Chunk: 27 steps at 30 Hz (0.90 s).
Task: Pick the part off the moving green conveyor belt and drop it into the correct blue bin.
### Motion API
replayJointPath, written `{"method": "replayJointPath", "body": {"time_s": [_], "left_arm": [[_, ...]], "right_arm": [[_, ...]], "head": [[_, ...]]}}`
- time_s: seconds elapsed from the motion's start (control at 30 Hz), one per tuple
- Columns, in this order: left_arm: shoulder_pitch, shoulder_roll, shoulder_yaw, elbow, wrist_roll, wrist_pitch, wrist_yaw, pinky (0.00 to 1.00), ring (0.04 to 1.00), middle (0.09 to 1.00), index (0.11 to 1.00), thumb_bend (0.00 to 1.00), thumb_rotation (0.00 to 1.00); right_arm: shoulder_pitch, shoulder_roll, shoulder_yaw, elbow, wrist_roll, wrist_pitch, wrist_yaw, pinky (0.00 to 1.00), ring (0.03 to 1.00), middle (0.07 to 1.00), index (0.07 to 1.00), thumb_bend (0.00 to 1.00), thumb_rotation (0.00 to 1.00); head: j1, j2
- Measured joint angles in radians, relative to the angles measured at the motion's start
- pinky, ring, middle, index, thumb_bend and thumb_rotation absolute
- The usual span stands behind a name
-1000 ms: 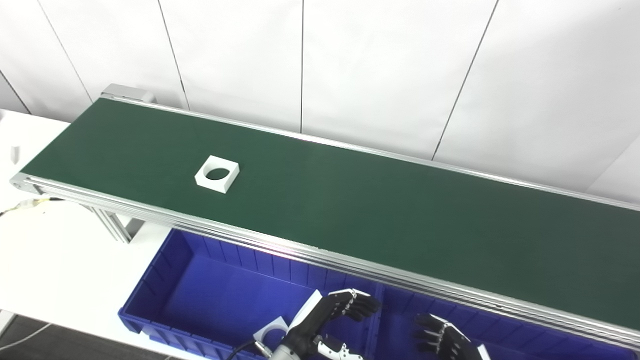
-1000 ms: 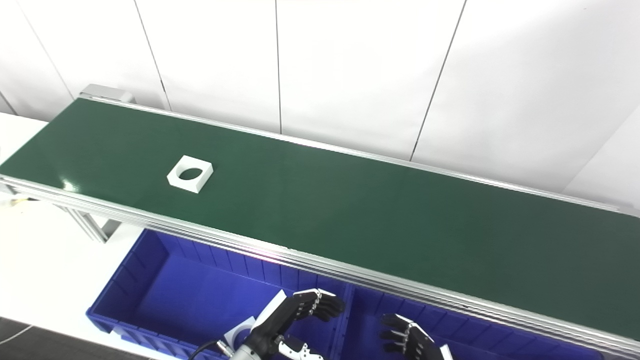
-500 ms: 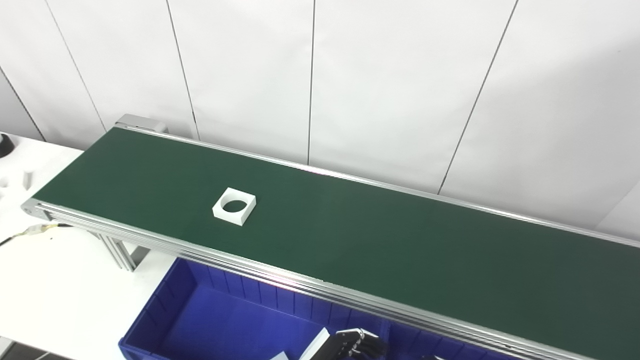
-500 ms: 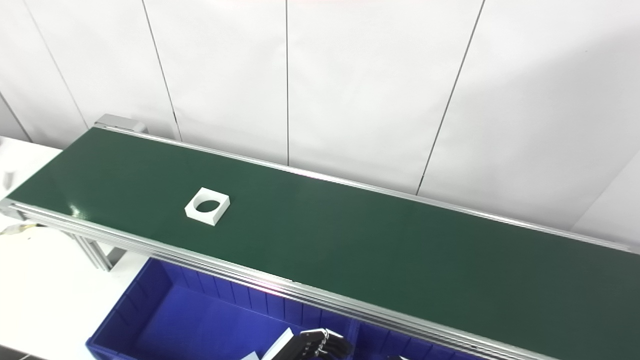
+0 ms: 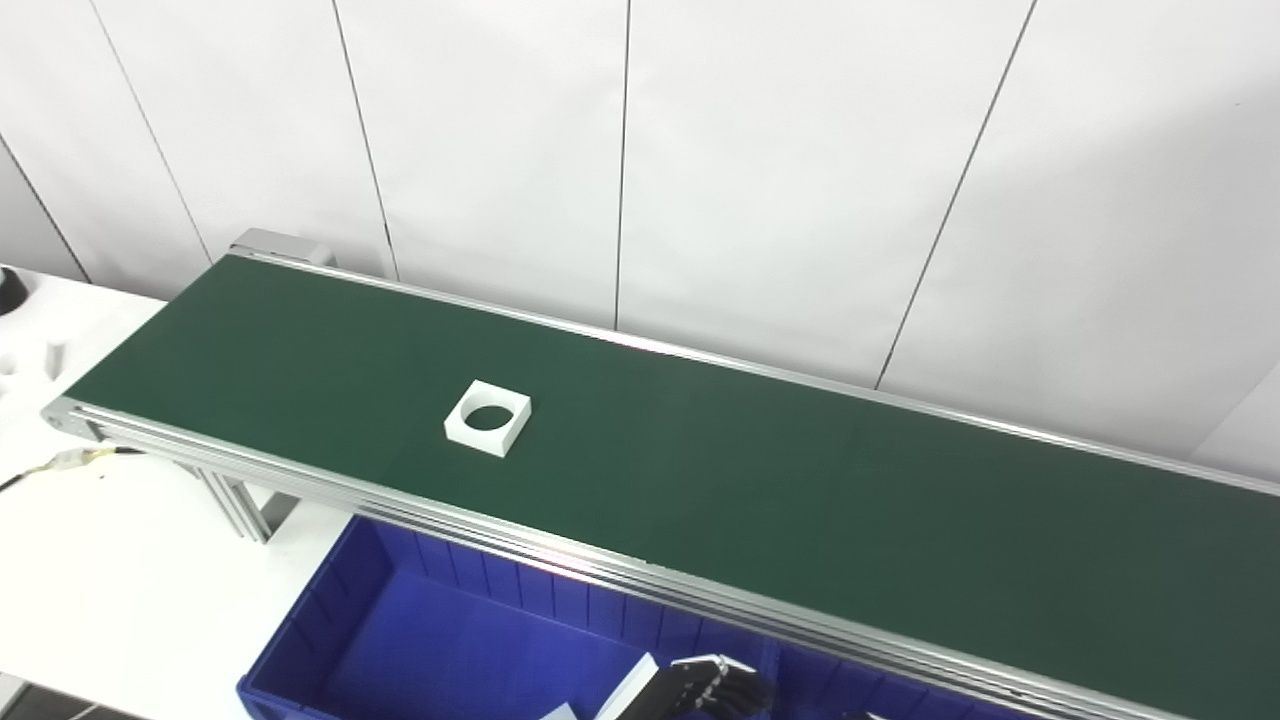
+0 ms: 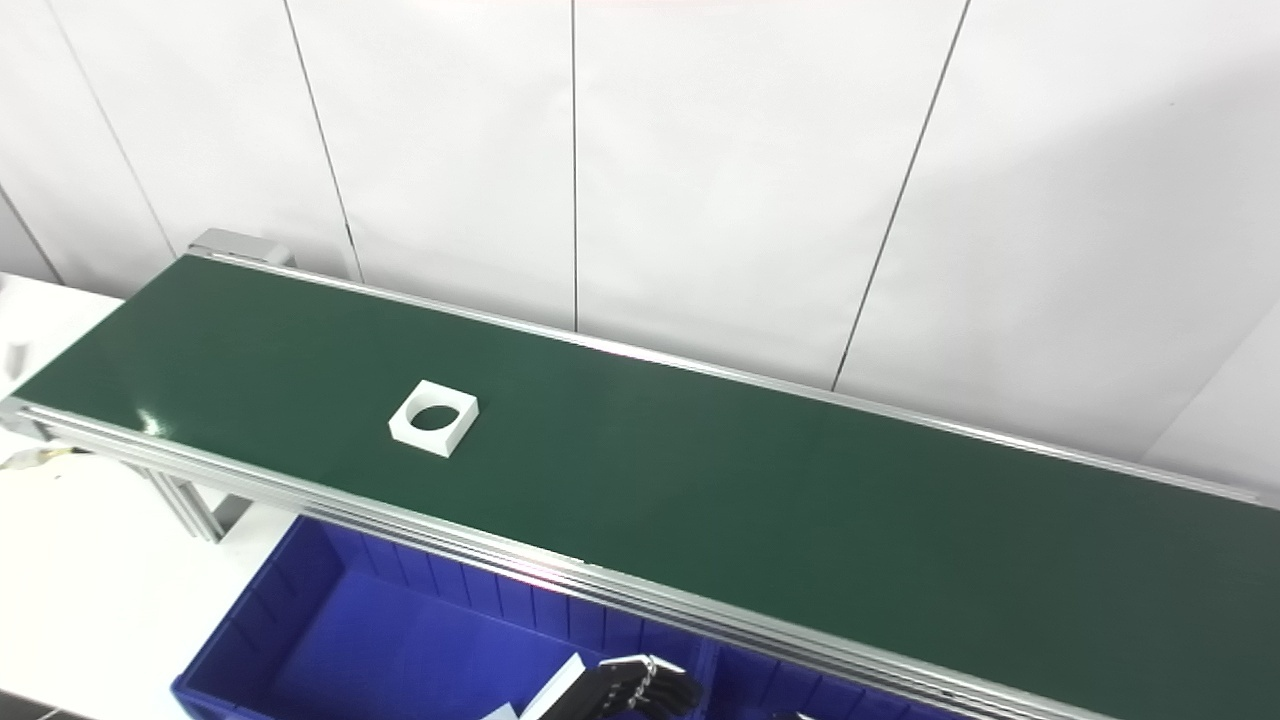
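Observation:
A white square part with a round hole [image 5: 487,418] lies flat on the green conveyor belt [image 5: 760,500], left of its middle; it also shows in the right eye view [image 6: 433,418]. The left blue bin [image 5: 325,610] sits below the belt's near rail, and a second blue bin [image 5: 815,685] adjoins it on the right. The dark, loosely curled fingers of my left hand [image 5: 715,688] show at the bottom edge, over the left bin and near the wall between the bins, holding nothing and far from the part. My right hand is out of the picture but for its tip at the bottom edge.
The belt's aluminium near rail [image 5: 560,550] runs between the bins and the belt. A white table [image 5: 110,560] lies at the left with a cable [image 5: 70,460] and small white pieces. White wall panels stand behind the belt. A white piece [image 5: 560,712] lies in the left bin.
The camera tilted up a second ago, so both hands slid down toward the bottom edge. The white part has moved to the right along the belt. My left hand has stayed put.

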Motion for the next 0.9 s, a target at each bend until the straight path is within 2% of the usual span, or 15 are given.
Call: {"method": "replayJointPath", "body": {"time_s": [0.2,0.23,0.33,0.47,0.5,0.67,0.8,0.9], "left_arm": [[0.033,0.019,-0.004,-0.218,0.029,-0.002,0.004,0.58,0.663,0.695,0.691,0.94,0.12],[0.032,0.027,-0.003,-0.253,0.059,-0.001,-0.001,0.58,0.664,0.701,0.700,0.93,0.14],[0.012,0.053,0.010,-0.350,0.138,-0.002,-0.035,0.54,0.658,0.707,0.716,0.92,0.12],[-0.055,0.094,0.064,-0.461,0.291,0.015,-0.073,0.53,0.658,0.710,0.721,0.94,0.12],[-0.080,0.098,0.077,-0.478,0.318,0.020,-0.080,0.52,0.660,0.705,0.710,0.97,0.10],[-0.188,0.105,0.127,-0.487,0.433,0.061,-0.112,0.52,0.659,0.703,0.700,0.98,0.08],[-0.250,0.117,0.161,-0.473,0.481,0.089,-0.122,0.53,0.672,0.706,0.707,0.95,0.06],[-0.293,0.130,0.177,-0.445,0.500,0.115,-0.141,0.51,0.653,0.720,0.714,0.97,0.02]], "right_arm": [[-0.007,0.000,0.000,0.017,0.000,0.000,0.000,0.59,0.689,0.766,0.733,0.88,0.22],[-0.012,0.001,0.000,0.024,0.000,0.000,0.001,0.60,0.691,0.769,0.735,0.87,0.21],[-0.022,0.005,-0.006,0.031,0.005,0.000,0.010,0.61,0.702,0.772,0.737,0.88,0.20],[-0.028,0.006,-0.015,0.043,0.010,0.000,0.020,0.62,0.711,0.772,0.739,0.88,0.20],[-0.030,0.006,-0.017,0.052,0.012,0.000,0.023,0.61,0.702,0.773,0.739,0.88,0.19],[-0.032,0.012,-0.020,0.060,0.011,0.000,0.028,0.61,0.690,0.768,0.738,0.89,0.21],[-0.032,0.013,-0.020,0.060,0.009,0.000,0.028,0.61,0.693,0.765,0.734,0.88,0.20],[-0.033,0.012,-0.020,0.060,0.007,0.000,0.028,0.61,0.696,0.765,0.734,0.88,0.19]], "head": [[0.014,-0.003],[0.011,-0.003],[0.020,-0.002],[0.023,-0.003],[0.023,-0.003],[0.023,-0.011],[0.025,-0.008],[0.025,-0.008]]}}
